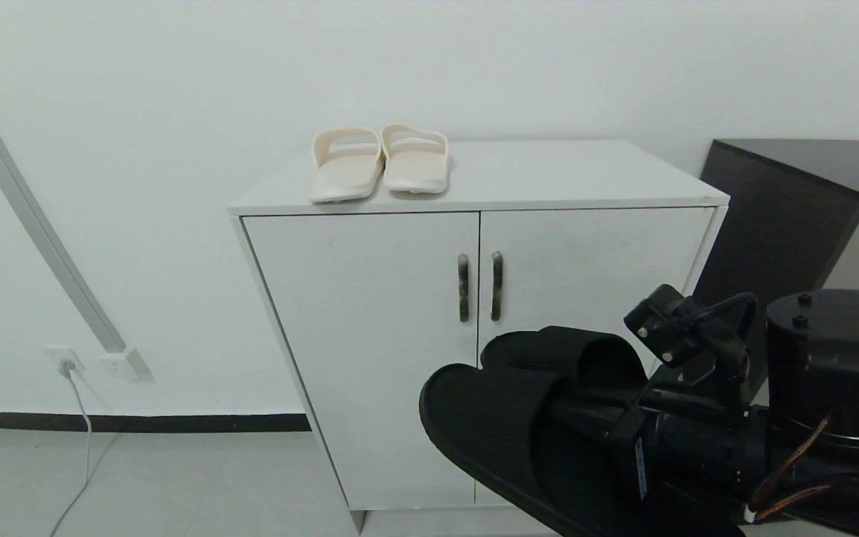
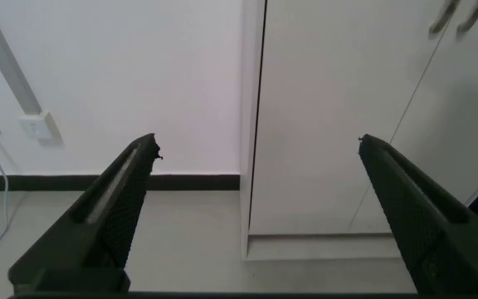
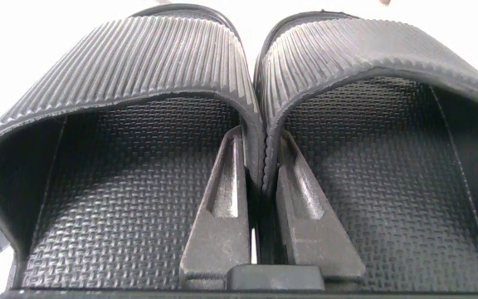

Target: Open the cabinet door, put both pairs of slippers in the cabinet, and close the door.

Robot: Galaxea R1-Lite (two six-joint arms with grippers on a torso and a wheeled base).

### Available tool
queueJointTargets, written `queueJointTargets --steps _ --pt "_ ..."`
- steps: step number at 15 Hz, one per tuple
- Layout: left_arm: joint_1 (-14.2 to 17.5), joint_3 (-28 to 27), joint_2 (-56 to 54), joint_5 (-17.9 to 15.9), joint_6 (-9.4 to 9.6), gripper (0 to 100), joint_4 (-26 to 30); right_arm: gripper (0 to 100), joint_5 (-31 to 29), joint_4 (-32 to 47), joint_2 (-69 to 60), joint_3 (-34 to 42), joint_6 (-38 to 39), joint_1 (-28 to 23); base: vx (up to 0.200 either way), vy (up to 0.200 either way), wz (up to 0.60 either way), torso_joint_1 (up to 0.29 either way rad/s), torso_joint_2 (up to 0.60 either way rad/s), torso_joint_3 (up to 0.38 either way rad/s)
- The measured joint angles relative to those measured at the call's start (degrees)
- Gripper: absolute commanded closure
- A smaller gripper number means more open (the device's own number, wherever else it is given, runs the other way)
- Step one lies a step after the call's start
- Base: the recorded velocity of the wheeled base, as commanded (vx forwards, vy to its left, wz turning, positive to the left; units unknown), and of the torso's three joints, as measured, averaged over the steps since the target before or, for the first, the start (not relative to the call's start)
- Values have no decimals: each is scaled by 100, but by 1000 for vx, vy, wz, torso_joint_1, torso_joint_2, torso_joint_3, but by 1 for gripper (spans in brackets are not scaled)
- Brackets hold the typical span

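Right wrist view: right gripper (image 3: pixel 260 137) is nearly closed. Its two fingers (image 3: pixel 218 220) reach in under the ribbed straps and pinch the touching inner walls of the pair of black ribbed rubber slippers (image 3: pixel 139 166), so both slippers hang as one bundle, side by side.

Head view: that bundle (image 1: pixel 519 418) sits low in front of the white two-door cabinet (image 1: pixel 370 335), just before the lower part of its right door (image 1: pixel 593 253). The slippers' long axis runs away from the wrist, toes toward the cabinet and the robot's left.

Left wrist view: left gripper (image 2: pixel 257 143) is spread wide and holds nothing. It looks at the cabinet's left front edge, low down near the floor.

Both doors are shut. The two dark metal bar handles (image 1: pixel 479 287) sit together at the centre seam, long axis vertical, above the black slippers and toward the robot's left.

Farther back, the pair of cream slide slippers (image 1: pixel 379 160) lies on the cabinet top (image 1: pixel 564 175), left of centre, heels toward the front edge.

My read: the door comes first. The right arm is nearer the handles but loaded, so the free left arm should take it, with its fingers closing sideways across the upright bar. The black bundle needs to stay clear of the right door's swing.
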Motion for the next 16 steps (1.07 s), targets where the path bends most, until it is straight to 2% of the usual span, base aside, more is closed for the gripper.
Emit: queueJointTargets --steps 3,5,9,16 --pt "0 0 0 -9 18 0 2 100 17 1 9 43 -18 6 0 0 0 -97 456 351" --pt "0 0 0 -62 107 0 5 100 17 4 17 89 -21 0 0 0 0 -56 444 383" --pt "-6 0 0 -112 110 0 11 100 15 -24 24 146 -51 5 0 0 0 -28 397 369" --pt "-6 -9 0 -118 5 0 11 100 9 -229 88 260 -78 -16 0 0 0 1 36 38"
